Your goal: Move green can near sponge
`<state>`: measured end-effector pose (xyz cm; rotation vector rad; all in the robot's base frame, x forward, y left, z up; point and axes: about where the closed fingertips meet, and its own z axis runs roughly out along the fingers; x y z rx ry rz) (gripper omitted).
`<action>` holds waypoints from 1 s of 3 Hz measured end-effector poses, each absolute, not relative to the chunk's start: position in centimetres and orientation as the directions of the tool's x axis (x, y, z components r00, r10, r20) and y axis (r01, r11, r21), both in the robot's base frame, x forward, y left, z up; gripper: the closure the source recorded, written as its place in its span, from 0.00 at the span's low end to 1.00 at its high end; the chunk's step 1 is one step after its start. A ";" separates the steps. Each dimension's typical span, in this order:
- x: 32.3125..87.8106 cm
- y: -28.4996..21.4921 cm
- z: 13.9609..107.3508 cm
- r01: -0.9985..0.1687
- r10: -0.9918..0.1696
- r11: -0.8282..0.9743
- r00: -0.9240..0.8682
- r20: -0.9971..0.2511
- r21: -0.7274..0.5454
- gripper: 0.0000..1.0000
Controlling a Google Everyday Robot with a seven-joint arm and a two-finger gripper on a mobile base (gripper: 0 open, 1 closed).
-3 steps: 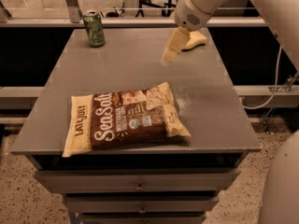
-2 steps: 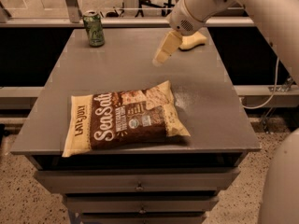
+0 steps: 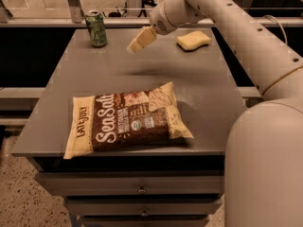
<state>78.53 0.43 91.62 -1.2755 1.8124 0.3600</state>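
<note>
The claw (image 3: 141, 39) hovered, pickup not yet made.
The small green metal drink can (image 3: 96, 28) stood untouched left of it, the pale yellow rectangular sponge (image 3: 193, 40) right; the claw's width couldn't be told.

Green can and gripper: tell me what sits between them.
Nothing does. The camera view shows only bare grey tabletop between the gripper, hovering over the table's far end, and the green can; the sponge lies to the right of the gripper.
</note>
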 end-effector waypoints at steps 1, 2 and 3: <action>81.9 3.6 92.0 -0.847 -0.551 0.490 -0.116 -0.826 -0.208 0.00; 84.2 9.1 91.7 -0.854 -0.481 0.500 -0.139 -0.865 -0.141 0.00; 84.9 12.6 90.5 -0.869 -0.444 0.487 -0.163 -0.881 -0.085 0.00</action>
